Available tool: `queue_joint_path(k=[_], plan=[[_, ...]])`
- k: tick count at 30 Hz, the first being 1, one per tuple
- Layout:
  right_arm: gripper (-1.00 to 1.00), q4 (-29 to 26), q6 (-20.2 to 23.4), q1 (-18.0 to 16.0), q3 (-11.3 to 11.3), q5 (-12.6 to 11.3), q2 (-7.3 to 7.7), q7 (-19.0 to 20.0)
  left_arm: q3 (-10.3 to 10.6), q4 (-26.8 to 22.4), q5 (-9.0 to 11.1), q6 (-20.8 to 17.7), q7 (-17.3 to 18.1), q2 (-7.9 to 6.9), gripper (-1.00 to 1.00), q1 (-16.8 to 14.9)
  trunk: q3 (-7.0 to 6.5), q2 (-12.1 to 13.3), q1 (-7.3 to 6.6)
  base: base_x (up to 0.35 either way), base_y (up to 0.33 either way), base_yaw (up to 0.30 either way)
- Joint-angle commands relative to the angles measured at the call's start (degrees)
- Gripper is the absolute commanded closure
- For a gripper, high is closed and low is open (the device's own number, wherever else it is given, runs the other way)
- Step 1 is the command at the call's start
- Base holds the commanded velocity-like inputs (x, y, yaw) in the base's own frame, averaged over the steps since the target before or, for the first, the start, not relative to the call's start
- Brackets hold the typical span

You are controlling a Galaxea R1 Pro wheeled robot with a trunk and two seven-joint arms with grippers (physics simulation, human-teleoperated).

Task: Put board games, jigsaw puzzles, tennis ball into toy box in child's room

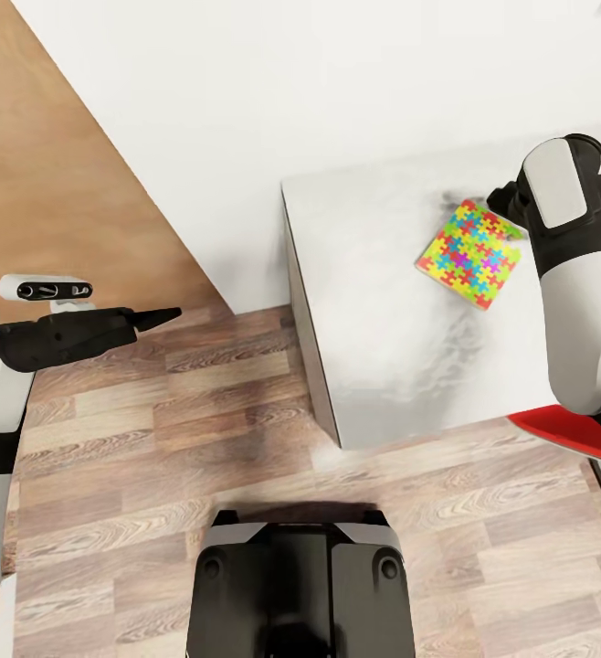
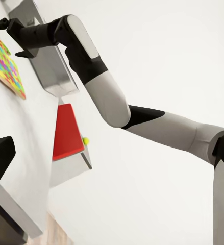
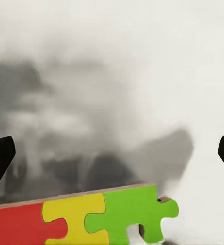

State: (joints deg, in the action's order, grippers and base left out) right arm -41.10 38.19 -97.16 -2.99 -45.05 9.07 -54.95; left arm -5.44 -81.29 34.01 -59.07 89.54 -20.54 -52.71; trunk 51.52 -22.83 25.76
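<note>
A puzzle (image 1: 469, 254) lies flat at right of centre on the white bench (image 1: 374, 366), near its far edge, right jaws (image 1: 504, 199) spread at its corner; left jaws (image 1: 159, 318) over floor (image 1: 154, 475), state unclear.

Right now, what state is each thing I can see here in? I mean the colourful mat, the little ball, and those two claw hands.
jigsaw puzzle: lying flat on the white table, pieces joined, not gripped.
tennis ball: at rest beside a red object, untouched.
right gripper: open, over the puzzle's edge.
left gripper: out over the floor, holding nothing; open or shut cannot be told.
</note>
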Motion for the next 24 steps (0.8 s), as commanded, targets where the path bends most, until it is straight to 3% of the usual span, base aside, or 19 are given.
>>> queue_joint_path(k=[1, 24], plan=[[-1.00, -0.04, 0.37, -0.04, -0.30, -0.39, 0.07, -0.42, 0.02, 0.00, -0.03, -0.61, 0.20, -0.02, -1.00, -0.02, 0.07, -0.09, 0.02, -0.076, 0.070, 0.000], [-1.00, 0.03, 0.39, -0.04, -0.18, -0.39, 0.07, -0.42, 0.07, -0.01, -0.02, -0.61, 0.18, 0.01, -1.00, -0.02, 0.07, -0.09, 0.02, -0.079, 0.038, 0.000]])
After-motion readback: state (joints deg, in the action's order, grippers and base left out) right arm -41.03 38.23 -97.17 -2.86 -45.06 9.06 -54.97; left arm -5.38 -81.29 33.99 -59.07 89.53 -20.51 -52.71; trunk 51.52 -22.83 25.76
